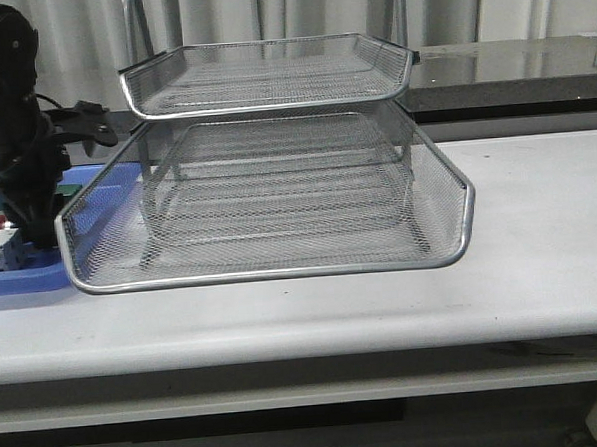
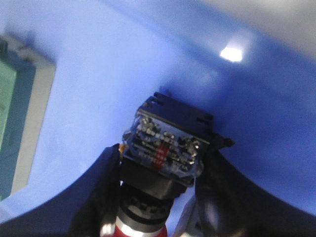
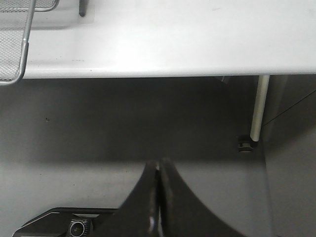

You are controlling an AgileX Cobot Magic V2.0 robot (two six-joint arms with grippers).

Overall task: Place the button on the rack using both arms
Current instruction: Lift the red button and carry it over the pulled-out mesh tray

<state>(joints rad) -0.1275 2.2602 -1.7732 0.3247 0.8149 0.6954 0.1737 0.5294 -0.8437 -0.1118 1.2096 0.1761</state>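
The left gripper [image 2: 160, 197] has its fingers pressed to both sides of the button [image 2: 165, 148], over the blue tray [image 2: 148, 59] at far left. The button looks light, rigid and smooth — best pinched on its flat-sided rear block. A green block [image 2: 17, 118] lies beside it. The rack [image 1: 267, 195] stands just right — its rim could snag. The right gripper [image 3: 158, 197] hangs closed and empty off the table [image 3: 173, 44].

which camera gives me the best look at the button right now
The left wrist view: the button fills the middle of the picture between the left gripper fingers, showing its red head and dark rear block. In the front view the left arm hides it. The right wrist view does not show it.
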